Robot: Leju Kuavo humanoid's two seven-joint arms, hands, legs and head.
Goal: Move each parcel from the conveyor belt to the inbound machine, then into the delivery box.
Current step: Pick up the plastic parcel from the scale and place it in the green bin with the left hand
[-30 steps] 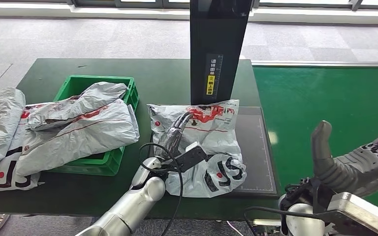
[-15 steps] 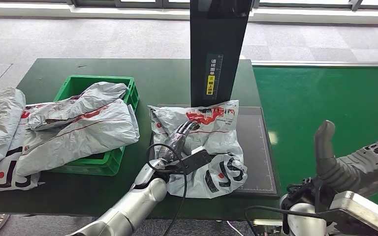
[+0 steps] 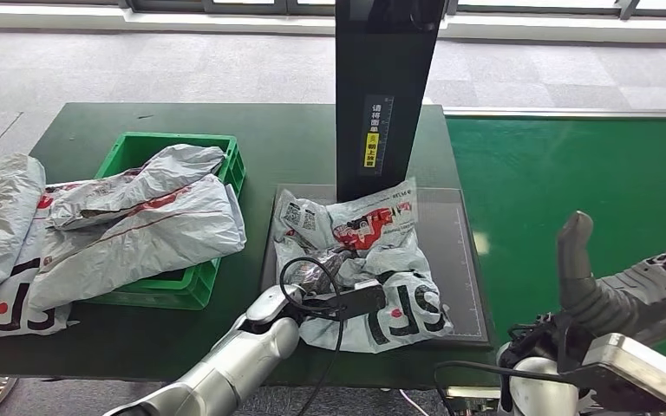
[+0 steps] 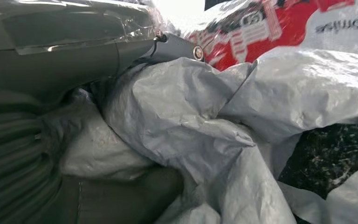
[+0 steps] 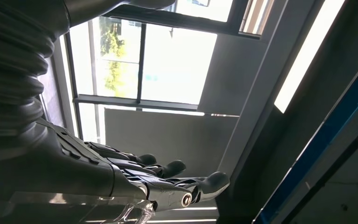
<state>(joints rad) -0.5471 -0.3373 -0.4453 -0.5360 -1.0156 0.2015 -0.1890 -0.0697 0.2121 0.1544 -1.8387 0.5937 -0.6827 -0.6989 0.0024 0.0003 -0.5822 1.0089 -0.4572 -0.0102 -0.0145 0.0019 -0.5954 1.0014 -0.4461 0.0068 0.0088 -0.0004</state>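
A crumpled grey parcel [image 3: 373, 251] with red and black print lies on the black plate [image 3: 455, 260] of the inbound machine, in front of its dark tower [image 3: 386, 87]. My left hand [image 3: 319, 276] sits on the parcel's near side and grips a fold of it. In the left wrist view the grey plastic [image 4: 186, 116] is bunched between the fingers [image 4: 74, 60] and the thumb [image 4: 121, 196]. My right hand [image 3: 629, 290] is held palm up at the near edge of the green conveyor belt [image 3: 572, 182], fingers spread [image 5: 168, 186], holding nothing.
The green delivery box [image 3: 134, 149] stands to the left on the dark green table [image 3: 286, 139], with grey parcels [image 3: 139, 217] heaped over it and spilling off to the left [image 3: 0, 225]. A black cable [image 3: 312, 295] loops around my left wrist.
My left hand has come down onto the parcel, bunching it up on the plate. The right hand has barely moved.
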